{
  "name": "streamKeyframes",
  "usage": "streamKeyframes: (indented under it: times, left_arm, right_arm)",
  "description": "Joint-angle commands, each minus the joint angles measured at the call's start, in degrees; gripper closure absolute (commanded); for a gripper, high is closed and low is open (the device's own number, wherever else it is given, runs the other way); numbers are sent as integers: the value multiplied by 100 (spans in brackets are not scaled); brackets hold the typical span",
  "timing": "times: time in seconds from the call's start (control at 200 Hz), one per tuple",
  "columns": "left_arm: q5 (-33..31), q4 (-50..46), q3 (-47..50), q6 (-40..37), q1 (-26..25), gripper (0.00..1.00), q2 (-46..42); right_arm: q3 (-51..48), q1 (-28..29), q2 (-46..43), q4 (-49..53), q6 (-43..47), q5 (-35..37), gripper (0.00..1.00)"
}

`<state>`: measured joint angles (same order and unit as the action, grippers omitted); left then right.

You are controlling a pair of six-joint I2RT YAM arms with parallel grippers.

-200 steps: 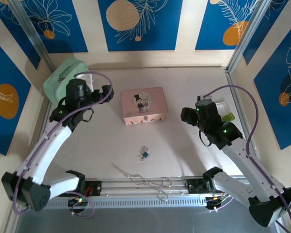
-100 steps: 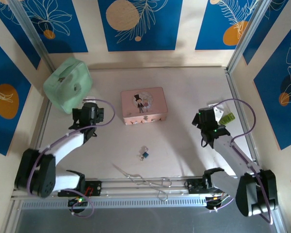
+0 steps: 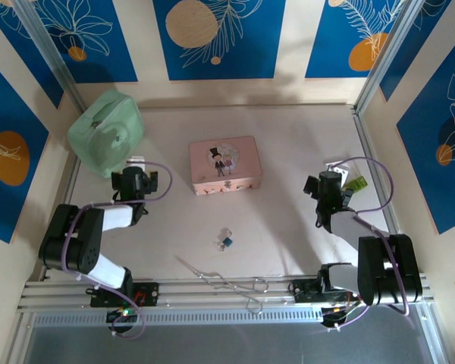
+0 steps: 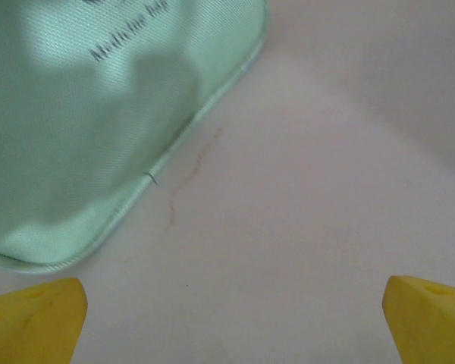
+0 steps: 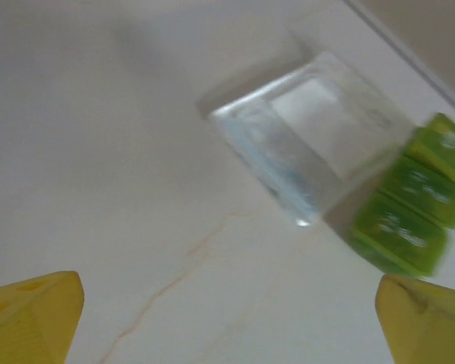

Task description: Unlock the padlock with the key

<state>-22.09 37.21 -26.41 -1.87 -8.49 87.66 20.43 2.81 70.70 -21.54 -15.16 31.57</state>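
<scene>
Padlock sits mid-tabletop; both hands are spread and empty.

Nearest the arm bases lie thin wire forceps [image 3: 226,282] with loop handles. Just beyond them, on the bare pale tabletop [image 3: 288,220], sits the padlock [image 3: 227,242], a blue body with a silver glint at its far side: shackle or key, too small to tell. It is likely light, hard, slick metal that would skid if nudged, so I would pinch the flat sides of the body and leave the keyhole end free. Well apart to either side, the left hand [image 4: 227,326] and right hand [image 5: 227,318] show yellow fingertips wide apart, grasping nothing. Farther off are a pink lidded picture box [image 3: 224,165], a soft mint fabric pouch [image 3: 106,133], and a clear plastic box [image 5: 303,144] just beside glossy green blocks [image 5: 409,205].
</scene>
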Motion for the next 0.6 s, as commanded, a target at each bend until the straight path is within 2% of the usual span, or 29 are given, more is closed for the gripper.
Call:
streamKeyframes:
  times: [0.0,0.035,0.07,0.13,0.18,0.21,0.27,0.32,0.375,0.595]
  left_arm:
    - [759,1119,285,23,159,0,-27]
    - [844,1695,557,11,193,1,144]
    - [665,2462,713,-72,178,0,382]
    - [720,1583,563,70,195,0,104]
    - [719,2086,608,17,224,0,291]
    - [724,1926,596,69,225,0,230]
    - [718,1961,597,36,226,0,239]
    - [710,1907,595,34,218,0,216]
    - [701,1992,610,6,208,0,244]
    - [731,1976,620,2,212,0,226]
  right_arm:
    - [-204,55,105,-1758,467,-1210,1]
    - [-100,102,300,-1860,506,-1240,1]
    - [116,150,482,-1719,640,-1290,1]
    - [468,187,853,-1531,896,-1356,1]
    - [438,131,1324,-2095,1070,-1657,1]
    - [424,0,1618,-2485,1001,-1962,1]
    - [360,-393,1566,-2332,729,-2580,1]
    - [244,-324,1681,-2727,793,-2511,1]
    - [351,-218,1633,-2412,866,-2320,1]
    - [303,-211,1649,-2549,883,-2322,1]
